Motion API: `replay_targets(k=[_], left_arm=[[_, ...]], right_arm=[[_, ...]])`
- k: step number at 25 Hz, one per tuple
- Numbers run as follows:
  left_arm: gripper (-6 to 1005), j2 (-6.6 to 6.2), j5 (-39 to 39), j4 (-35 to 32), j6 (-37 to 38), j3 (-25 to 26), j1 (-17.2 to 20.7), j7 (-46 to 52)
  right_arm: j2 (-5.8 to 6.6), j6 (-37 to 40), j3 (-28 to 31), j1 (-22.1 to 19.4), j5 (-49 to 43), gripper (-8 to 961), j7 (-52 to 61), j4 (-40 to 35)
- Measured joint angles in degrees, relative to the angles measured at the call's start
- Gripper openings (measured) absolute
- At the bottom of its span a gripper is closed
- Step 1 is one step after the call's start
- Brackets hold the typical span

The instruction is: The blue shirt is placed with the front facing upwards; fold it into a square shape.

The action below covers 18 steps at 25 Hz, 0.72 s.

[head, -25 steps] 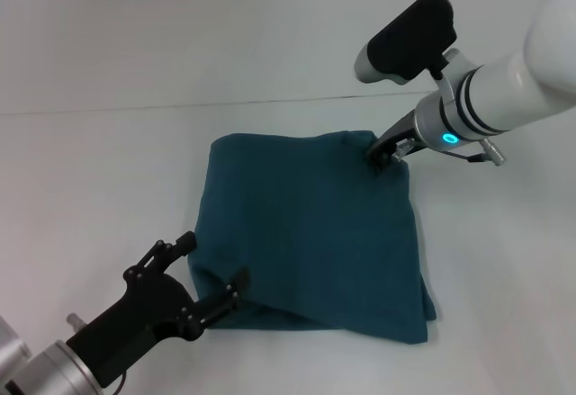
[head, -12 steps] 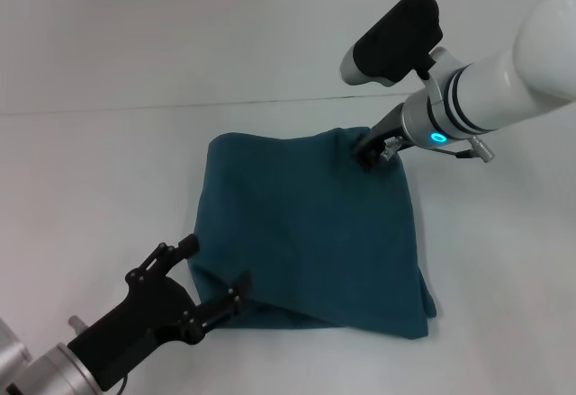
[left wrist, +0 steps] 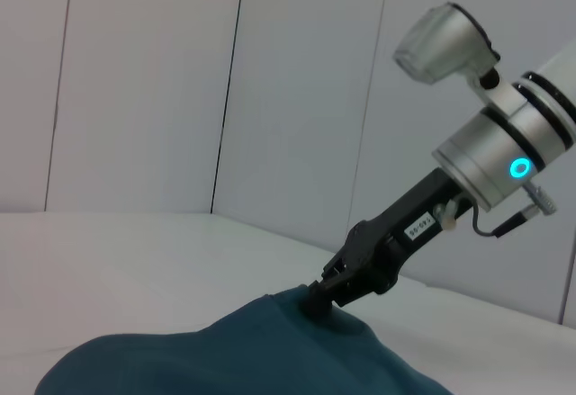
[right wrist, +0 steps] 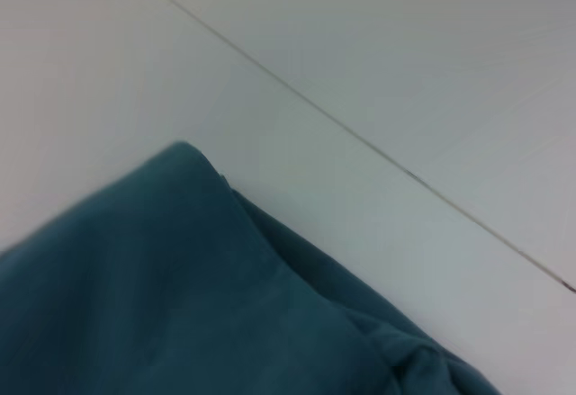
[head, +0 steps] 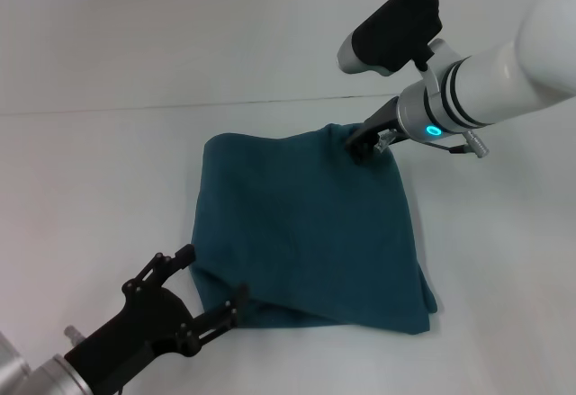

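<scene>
The blue shirt [head: 306,224] lies folded into a rough square on the white table, plain teal side up. My right gripper [head: 360,150] is shut on its far right corner, and the cloth there rises into a small peak. The left wrist view shows the same pinch: the right gripper [left wrist: 319,300] holds the raised corner of the shirt [left wrist: 270,350]. My left gripper [head: 214,272] stands open at the shirt's near left corner, with its fingers spread beside the cloth edge. The right wrist view shows only a shirt [right wrist: 180,296] fold and bare table.
The white table [head: 99,170] runs all round the shirt. A thin seam line [head: 135,107] crosses it behind the shirt. A pale wall [left wrist: 180,89] rises beyond the table in the left wrist view.
My right gripper has drawn the far right corner leftward and slightly up. My left gripper has barely moved and stays open by the shirt's near left corner.
</scene>
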State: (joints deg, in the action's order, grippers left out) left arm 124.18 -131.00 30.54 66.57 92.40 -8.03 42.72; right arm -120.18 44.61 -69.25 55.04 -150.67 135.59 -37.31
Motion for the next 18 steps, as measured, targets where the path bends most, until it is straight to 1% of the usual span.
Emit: replay_targets(k=[1, 3, 9, 10, 11, 15, 17, 18], left_arm=[[934, 0.00, 0.04, 0.00, 0.01, -0.06, 0.11, -0.16], [934, -0.05, 0.39, 0.02, 0.02, -0.12, 0.35, -0.32], [934, 0.03, 1.40, 0.24, -1.87, -0.12, 0.36, -0.61], [934, 0.05, 1.41, 0.29, -1.94, -0.12, 0.25, -0.62], [934, 0.04, 1.42, 0.35, -1.88, -0.13, 0.07, -0.62], [934, -0.21, 1.44, 0.91, -1.46, 0.34, -0.13, -0.34], [934, -0.27, 1.45, 1.10, -1.44, 0.54, -0.27, -0.28], [934, -0.30, 1.45, 1.26, -1.44, 0.59, -0.33, -0.28]], right_arm=[[0.00, 0.00, 0.00, 0.00, 0.00, 34, 0.00, 0.00], [0.01, 1.05, -0.14, -1.90, 1.70, 83, 0.00, -3.10], [0.09, 1.68, -3.66, -10.31, 8.38, 219, -1.63, -16.17], [0.14, 1.49, -4.16, -13.49, 12.32, 240, -4.46, -19.98], [0.14, 1.49, -4.16, -13.49, 12.32, 261, -4.46, -19.98], [0.54, 3.03, -3.33, -19.96, 25.14, 345, -14.47, -25.41], [0.57, 4.66, -1.63, -22.55, 31.93, 387, -21.03, -26.24], [0.57, 6.10, -0.03, -23.99, 36.33, 473, -25.09, -26.10]])
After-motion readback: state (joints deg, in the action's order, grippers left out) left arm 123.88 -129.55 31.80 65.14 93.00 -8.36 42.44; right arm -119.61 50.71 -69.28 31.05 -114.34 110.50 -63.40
